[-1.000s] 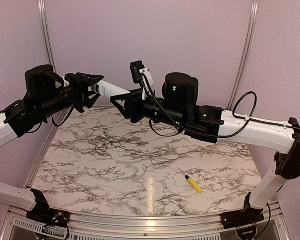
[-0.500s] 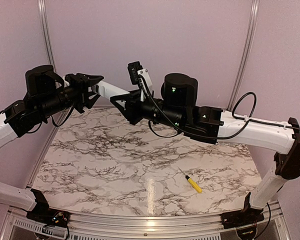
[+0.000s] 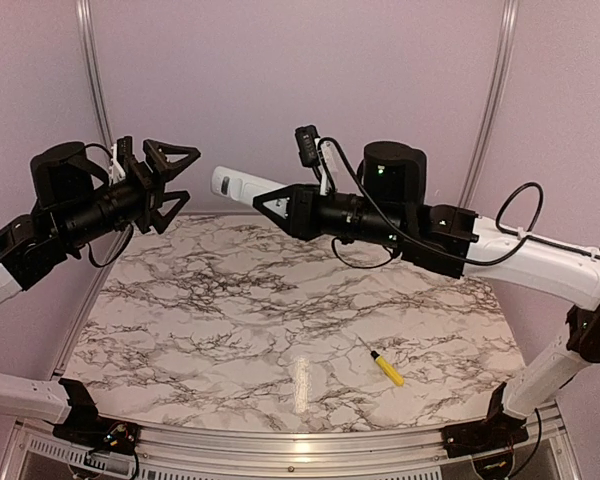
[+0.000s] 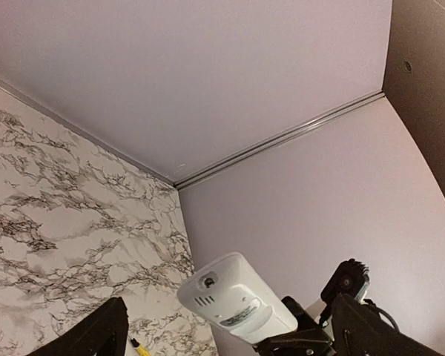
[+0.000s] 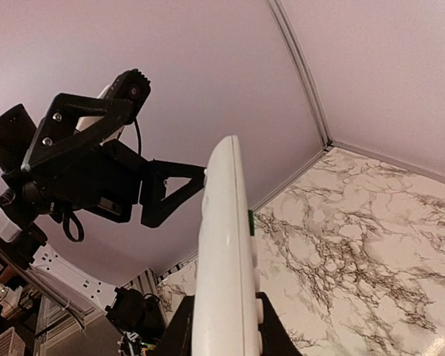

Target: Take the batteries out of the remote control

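The white remote control (image 3: 242, 184) is held in the air above the far side of the table, its free end pointing left. My right gripper (image 3: 280, 201) is shut on its right end. In the right wrist view the remote control (image 5: 224, 252) stands edge-on between my fingers (image 5: 271, 330). My left gripper (image 3: 185, 175) is open just left of the remote's tip, apart from it. The left wrist view shows the slotted face of the remote control (image 4: 237, 300) between my spread fingers (image 4: 96, 334). The batteries are hidden.
A yellow-handled screwdriver (image 3: 385, 368) lies on the marble table (image 3: 230, 320) at the front right, also seen as the screwdriver (image 4: 139, 347) in the left wrist view. Purple walls with a metal corner rail (image 3: 492, 100) close in the back.
My left gripper has opened, let go of the remote's left end and drawn back to the left. The right arm has shifted right, carrying the remote with it.
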`<state>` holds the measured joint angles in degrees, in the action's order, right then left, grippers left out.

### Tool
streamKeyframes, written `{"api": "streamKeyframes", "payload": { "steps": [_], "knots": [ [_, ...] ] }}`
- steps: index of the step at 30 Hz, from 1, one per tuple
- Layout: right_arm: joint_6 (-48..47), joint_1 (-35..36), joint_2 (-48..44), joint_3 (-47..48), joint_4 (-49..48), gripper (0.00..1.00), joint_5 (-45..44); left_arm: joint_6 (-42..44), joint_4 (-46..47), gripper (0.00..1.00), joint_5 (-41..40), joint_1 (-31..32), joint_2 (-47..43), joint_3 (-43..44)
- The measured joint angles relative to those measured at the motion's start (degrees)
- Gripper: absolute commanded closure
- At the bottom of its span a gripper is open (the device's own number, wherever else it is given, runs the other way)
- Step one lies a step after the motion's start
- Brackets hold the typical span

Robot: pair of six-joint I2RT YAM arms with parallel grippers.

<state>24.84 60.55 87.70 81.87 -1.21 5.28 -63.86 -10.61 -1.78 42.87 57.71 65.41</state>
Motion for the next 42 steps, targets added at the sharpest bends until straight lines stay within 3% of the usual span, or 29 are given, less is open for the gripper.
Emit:
{"api": "streamKeyframes", "payload": {
  "steps": [4, 9, 16, 27, 36, 42],
  "knots": [
    [5.3, -5.2, -6.8, -5.5, -0.5, 1.00, 8.8, 9.7, -1.4, 0.01, 4.2, -1.4, -1.7, 0.1],
    [10.2, -10.6, -11.9, -8.9, -0.7, 1.00, 19.4, 19.4, -2.6, 0.01, 15.3, -2.7, -1.0, 1.4],
    [16.3, -13.1, -13.0, -10.2, -2.8, 1.00, 33.9, 25.2, -1.6, 0.01, 29.3, -2.7, 2.1, 3.6],
    [22.4, -13.2, -12.1, -10.2, -5.7, 1.00, 45.8, 22.1, 5.1, 0.13, 44.0, -2.5, 7.8, 4.8],
    [25.2, -13.2, -9.8, -10.2, -7.4, 1.00, 48.1, 19.5, 9.7, 0.20, 47.8, -0.9, 9.5, 4.8],
    [26.0, -13.2, -8.7, -10.2, -7.4, 1.00, 48.6, 19.6, 9.7, 0.30, 47.8, 0.8, 11.9, 4.8]
  ]
}}
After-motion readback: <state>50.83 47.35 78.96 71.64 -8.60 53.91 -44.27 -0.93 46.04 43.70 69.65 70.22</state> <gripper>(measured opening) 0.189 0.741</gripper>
